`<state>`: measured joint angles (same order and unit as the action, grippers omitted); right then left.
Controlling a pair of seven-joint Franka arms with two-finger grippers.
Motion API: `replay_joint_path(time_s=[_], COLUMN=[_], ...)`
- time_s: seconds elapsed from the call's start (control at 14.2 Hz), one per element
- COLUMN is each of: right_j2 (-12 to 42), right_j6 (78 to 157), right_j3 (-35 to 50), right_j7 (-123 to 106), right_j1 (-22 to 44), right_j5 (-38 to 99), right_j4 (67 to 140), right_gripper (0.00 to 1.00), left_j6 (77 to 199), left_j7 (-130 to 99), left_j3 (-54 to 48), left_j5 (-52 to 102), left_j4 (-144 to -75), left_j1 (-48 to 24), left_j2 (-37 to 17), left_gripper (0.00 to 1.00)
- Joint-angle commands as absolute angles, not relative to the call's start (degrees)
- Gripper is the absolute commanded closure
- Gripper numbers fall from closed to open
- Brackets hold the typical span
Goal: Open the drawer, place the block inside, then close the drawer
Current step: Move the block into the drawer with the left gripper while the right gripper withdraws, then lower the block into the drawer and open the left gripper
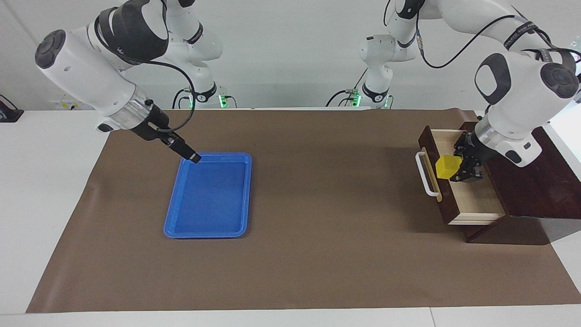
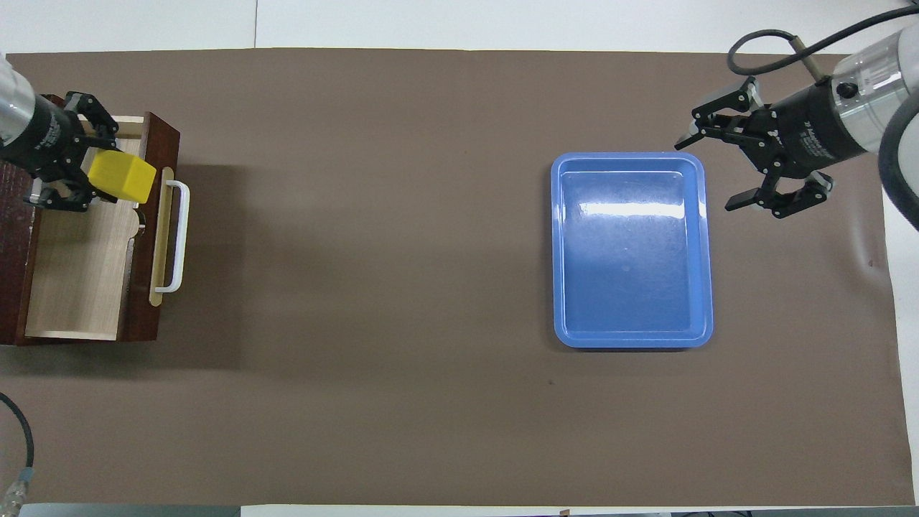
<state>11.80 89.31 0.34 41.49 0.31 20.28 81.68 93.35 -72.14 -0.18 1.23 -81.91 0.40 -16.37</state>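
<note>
The drawer [image 1: 476, 202] of the dark brown wooden box [image 1: 540, 186] is pulled open, showing its pale wood inside and its white bar handle [image 1: 425, 175]. My left gripper [image 1: 462, 171] is shut on the yellow block [image 1: 447, 167] and holds it over the open drawer, close to the drawer's front panel. In the overhead view the block [image 2: 122, 177] sits in the left gripper [image 2: 97, 169] above the drawer [image 2: 79, 287], beside the handle [image 2: 176, 237]. My right gripper [image 1: 194, 158] is open and empty, over the edge of the blue tray; it also shows in the overhead view [image 2: 714, 169].
An empty blue tray [image 1: 209, 195] lies on the brown mat toward the right arm's end of the table; it also shows in the overhead view [image 2: 632, 287]. The brown mat [image 1: 327, 204] stretches between tray and drawer.
</note>
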Motion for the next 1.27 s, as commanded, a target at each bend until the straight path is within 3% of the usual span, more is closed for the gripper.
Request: replay_joint_path(time_s=[0.0, 0.56, 0.78, 1.2], right_j2=[8.6, -1.2, -3.1, -3.6], right_j6=[86.2, 79.2, 78.8, 84.7], right_j3=[0.7, 0.8, 0.8, 0.8], right_j7=[31.2, -6.1, -7.2, -6.3], right_j1=[-1.0, -3.2, -2.5, -2.9], right_j5=[15.1, 0.8, -0.8, -2.0], right_j4=[82.8, 89.1, 92.6, 94.3], right_gripper=[0.00, 0.00, 0.00, 0.00], left_j6=[94.0, 106.4, 112.8, 118.6], left_j7=[-68.0, -68.5, -68.8, -74.0], left_j3=[-0.8, -0.7, -0.8, -0.8], left_j5=[0.9, 1.1, 1.1, 1.1], left_j4=[-86.1, -102.9, -109.8, -113.0], left_j1=[2.3, 6.1, 7.3, 6.4], left_j2=[-13.5, -6.4, -3.8, -3.8], left_gripper=[1.00, 1.00, 1.00, 1.00])
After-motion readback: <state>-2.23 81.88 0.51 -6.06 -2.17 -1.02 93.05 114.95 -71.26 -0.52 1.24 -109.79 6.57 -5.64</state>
